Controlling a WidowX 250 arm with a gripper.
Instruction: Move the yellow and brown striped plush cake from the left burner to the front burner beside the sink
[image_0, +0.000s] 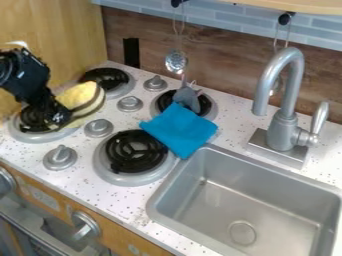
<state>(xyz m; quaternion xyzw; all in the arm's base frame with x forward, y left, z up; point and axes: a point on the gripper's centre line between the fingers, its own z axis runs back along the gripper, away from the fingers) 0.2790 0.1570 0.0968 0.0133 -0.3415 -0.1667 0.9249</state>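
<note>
Hiding part of a burner (23, 135), gripper (57, 119) beside yellow item (83, 95), wide or narrow unclear

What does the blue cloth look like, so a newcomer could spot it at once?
From the metal sink, look to its upper-left corner in the picture. A cloth lies there, partly over a black coil burner. Its bright blue sets it apart from the black coils and grey knobs nearby.

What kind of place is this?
Likely a toy or play kitchen: a countertop with black coil burners, a metal sink with a faucet, and utensils hanging behind.
</note>
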